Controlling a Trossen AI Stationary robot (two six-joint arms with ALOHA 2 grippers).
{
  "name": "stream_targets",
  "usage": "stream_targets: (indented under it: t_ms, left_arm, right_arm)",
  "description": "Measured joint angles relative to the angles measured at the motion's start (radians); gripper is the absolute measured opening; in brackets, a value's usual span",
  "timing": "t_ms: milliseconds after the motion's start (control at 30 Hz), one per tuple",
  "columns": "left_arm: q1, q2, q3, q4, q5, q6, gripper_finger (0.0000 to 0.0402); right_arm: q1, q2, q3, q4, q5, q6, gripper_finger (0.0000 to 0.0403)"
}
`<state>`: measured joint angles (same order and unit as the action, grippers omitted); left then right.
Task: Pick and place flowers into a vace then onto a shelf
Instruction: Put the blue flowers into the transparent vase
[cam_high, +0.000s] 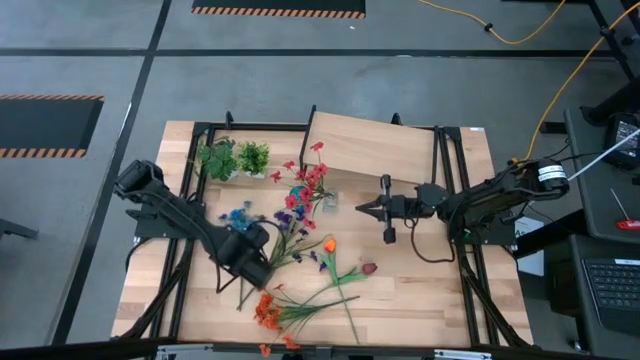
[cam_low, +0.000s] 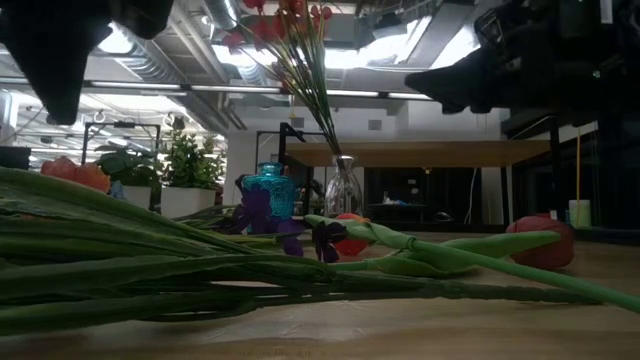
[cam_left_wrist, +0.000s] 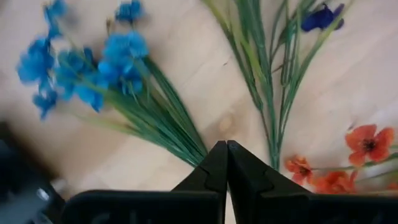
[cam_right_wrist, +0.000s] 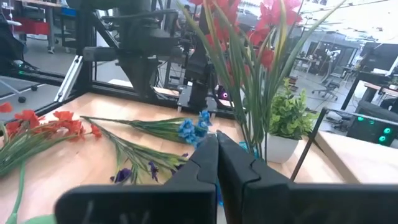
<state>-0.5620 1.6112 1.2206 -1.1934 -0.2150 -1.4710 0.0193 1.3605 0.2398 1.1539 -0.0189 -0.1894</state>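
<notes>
Left gripper is being held over the near-left part of the table, above the loose stems. In the left wrist view its fingers are being pressed tip to tip, with nothing seen between them. Just beyond the tips, the blue spray is lying flat on the wood, its stems running toward the fingers; the tips are not touching those stems.

Right gripper is being held above the middle of the table, pointing toward the vase. Its fingers are closed together and empty in the right wrist view.

Red spray is standing upright in the glass vase, just in front of the shelf at the table's far side. The vase is resting on the table, not on the shelf. In the low view the same stems are rising from the vase neck.

Other flowers are being left lying on the table: purple spray near the vase, orange tulip at centre, orange spray at the near edge, a dark red bud toward the right.

Two leafy potted plants are sitting at the far left corner.
</notes>
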Motion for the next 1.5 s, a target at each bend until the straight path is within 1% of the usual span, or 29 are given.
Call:
stream_targets:
  t_ms: [167,267,400,533,667,767,867,1000,1267,1333,1433,1500]
  left_arm:
    - [-0.006,0.000,-0.003,0.008,0.002,-0.203,0.0014]
    - [-0.012,0.000,-0.003,0.017,0.000,-0.250,0.0032]
    - [-0.015,0.000,-0.003,0.015,-0.023,-0.321,0.0068]
    - [-0.014,0.000,-0.003,0.015,-0.026,-0.333,0.0106]
    - [-0.020,0.023,-0.003,0.007,-0.021,-0.395,0.0137]
    - [-0.027,0.056,-0.004,-0.010,0.003,-0.457,0.0152]
    - [-0.044,0.094,-0.004,-0.018,0.036,-0.472,0.0157]
    - [-0.067,0.127,-0.004,-0.018,0.043,-0.531,0.0155]
    - [-0.143,0.131,-0.004,-0.006,0.056,-0.675,0.0151]
    - [-0.161,0.131,-0.004,0.008,0.045,-0.709,0.0151]
    - [-0.182,0.131,-0.004,0.020,-0.012,-0.744,0.0151]
    - [-0.186,0.131,-0.012,0.025,-0.012,-0.749,0.0151]
  right_arm:
    - [0.000,0.000,0.000,-0.005,0.000,-0.002,0.0010]
    - [0.000,0.000,0.000,-0.007,0.000,-0.002,0.0020]
    - [0.000,0.000,0.000,-0.013,0.000,0.000,0.0025]
    - [0.000,0.000,0.000,-0.016,0.000,0.001,0.0019]
    - [0.000,0.000,0.000,-0.028,-0.001,0.001,0.0011]
    - [0.000,0.000,0.000,-0.031,-0.001,0.001,0.0006]
    - [0.000,0.000,0.000,-0.032,-0.001,0.001,0.0006]
    - [0.000,0.000,0.000,-0.032,-0.001,0.003,0.0014]
    - [0.000,0.000,0.000,-0.031,-0.001,0.005,0.0018]
    - [0.000,0.000,0.000,-0.031,-0.001,0.005,0.0018]
    - [0.000,0.000,0.000,-0.031,-0.001,0.005,0.0019]
    - [0.000,0.000,0.000,-0.031,-0.001,0.005,0.0019]
